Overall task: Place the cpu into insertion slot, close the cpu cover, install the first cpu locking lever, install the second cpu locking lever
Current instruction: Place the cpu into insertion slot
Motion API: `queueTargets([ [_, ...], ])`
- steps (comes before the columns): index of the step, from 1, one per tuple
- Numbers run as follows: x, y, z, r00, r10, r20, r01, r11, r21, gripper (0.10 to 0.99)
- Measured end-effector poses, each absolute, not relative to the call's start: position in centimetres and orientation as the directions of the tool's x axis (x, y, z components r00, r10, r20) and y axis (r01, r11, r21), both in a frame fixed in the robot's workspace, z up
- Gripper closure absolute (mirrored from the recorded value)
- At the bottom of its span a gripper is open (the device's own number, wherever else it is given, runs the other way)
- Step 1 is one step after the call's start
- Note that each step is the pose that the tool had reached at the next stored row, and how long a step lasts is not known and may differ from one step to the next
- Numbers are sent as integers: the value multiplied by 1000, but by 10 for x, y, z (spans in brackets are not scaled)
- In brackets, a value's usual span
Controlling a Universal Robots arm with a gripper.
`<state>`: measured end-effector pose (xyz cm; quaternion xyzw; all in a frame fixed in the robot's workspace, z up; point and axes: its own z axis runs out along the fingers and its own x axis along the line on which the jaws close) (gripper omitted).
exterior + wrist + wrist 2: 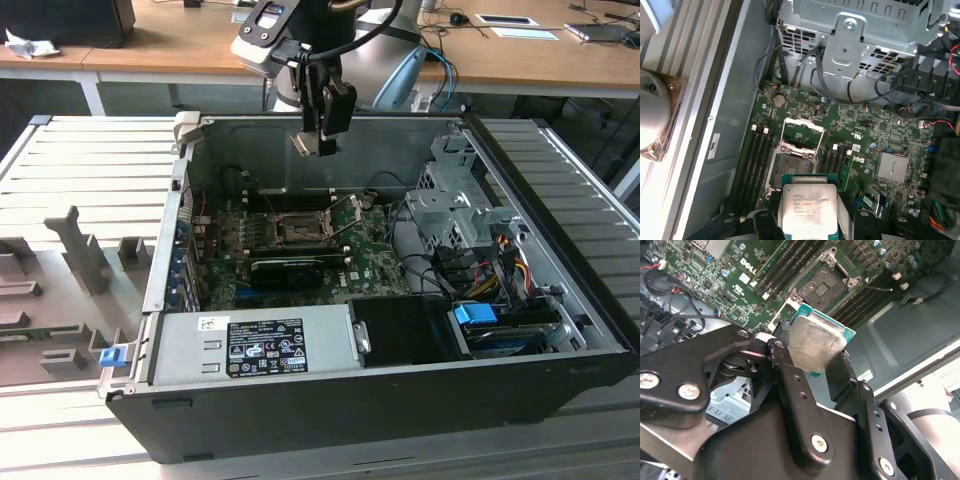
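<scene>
Going from the exterior view's left, the slot is lying bare on the board. Its cover is standing swung open in the first wrist view. Slightly right and well above, my claw is clamping the cpu by two opposite edges, metal top showing. To seat it well, I reckon I am needing a level chip, corners squared to the slot, a straight drop clear of the cover, and no sliding.
</scene>
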<state>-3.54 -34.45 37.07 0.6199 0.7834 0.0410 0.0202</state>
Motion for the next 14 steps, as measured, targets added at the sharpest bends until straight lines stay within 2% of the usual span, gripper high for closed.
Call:
queueTargets([
  [14, -35, -345, 368, -83, 996, 19, 993, 81, 89, 557],
])
